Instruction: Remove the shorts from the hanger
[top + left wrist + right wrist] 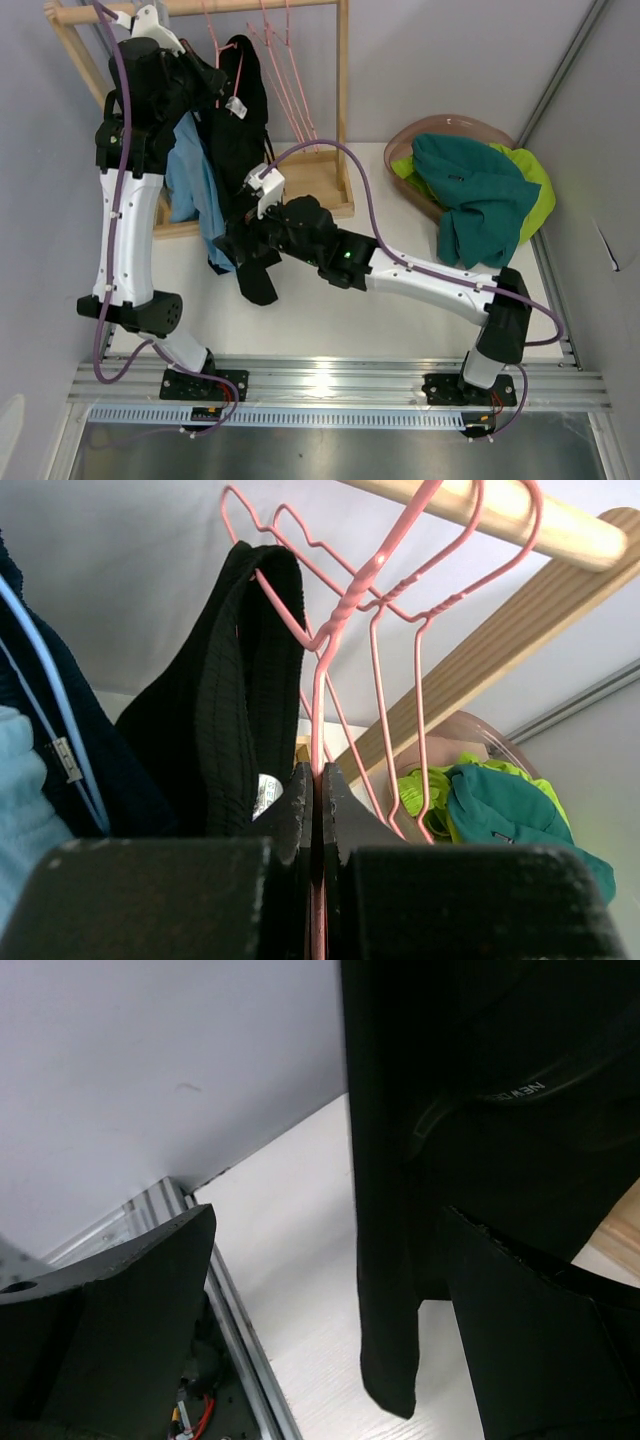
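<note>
**Black shorts on the hanger, left jaws on the wire**

The black shorts (pixel 240 135) hang from a pink wire hanger (pixel 330 650) on the wooden rail (pixel 85 12) of the rack at the far left of the counter (pixel 330 320). They are folded over the hanger's left shoulder. In the left wrist view the fabric there is finely ribbed; from above, a small white tag shows near the top. The cloth falls long and limp toward the counter. In the right wrist view it carries a curved seam with small pale lettering.

The left jaws are together, clamped on the hanger's wire below its twisted neck. The right jaws stand wide apart, low beside the rack, and a bottom edge of the black shorts hangs between them, ungripped and nearer the right-hand finger.

Light blue shorts (pixel 190 180) and navy shorts (pixel 85 720) hang just left of the black pair. Empty pink hangers (pixel 295 90) hang to its right. Teal shorts (pixel 475 195) lie heaped on lime shorts (pixel 535 190) in a brown bowl (pixel 450 125) at the counter's far right.
</note>
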`<act>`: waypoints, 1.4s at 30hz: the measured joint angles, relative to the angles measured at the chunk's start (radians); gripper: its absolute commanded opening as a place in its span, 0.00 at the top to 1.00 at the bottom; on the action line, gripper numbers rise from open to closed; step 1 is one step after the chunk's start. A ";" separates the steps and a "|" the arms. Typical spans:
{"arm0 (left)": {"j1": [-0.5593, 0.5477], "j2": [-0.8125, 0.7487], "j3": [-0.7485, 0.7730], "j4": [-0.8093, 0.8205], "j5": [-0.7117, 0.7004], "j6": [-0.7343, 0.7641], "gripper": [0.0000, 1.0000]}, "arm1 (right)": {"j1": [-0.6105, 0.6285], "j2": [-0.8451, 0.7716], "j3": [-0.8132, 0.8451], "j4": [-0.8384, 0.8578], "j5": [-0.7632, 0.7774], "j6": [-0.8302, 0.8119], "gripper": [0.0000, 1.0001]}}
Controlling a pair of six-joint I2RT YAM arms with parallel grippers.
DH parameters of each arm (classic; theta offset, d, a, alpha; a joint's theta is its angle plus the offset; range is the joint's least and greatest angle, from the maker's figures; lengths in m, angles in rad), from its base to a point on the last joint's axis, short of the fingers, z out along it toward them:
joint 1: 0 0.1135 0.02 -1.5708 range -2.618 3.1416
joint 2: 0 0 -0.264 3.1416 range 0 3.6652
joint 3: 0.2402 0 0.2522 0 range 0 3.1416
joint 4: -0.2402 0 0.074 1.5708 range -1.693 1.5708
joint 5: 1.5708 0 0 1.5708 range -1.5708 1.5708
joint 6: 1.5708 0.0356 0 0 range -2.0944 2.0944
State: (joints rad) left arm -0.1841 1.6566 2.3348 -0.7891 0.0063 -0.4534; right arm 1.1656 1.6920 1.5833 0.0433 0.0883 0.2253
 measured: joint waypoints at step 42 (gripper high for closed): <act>0.057 -0.322 -0.242 -0.087 0.166 -0.019 1.00 | -0.052 -0.096 -0.251 -0.020 0.394 0.114 1.00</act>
State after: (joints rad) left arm -0.1272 1.3350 2.0926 -0.8757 0.1719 -0.4728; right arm 1.1133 1.5963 1.3319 0.0235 0.4828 0.3393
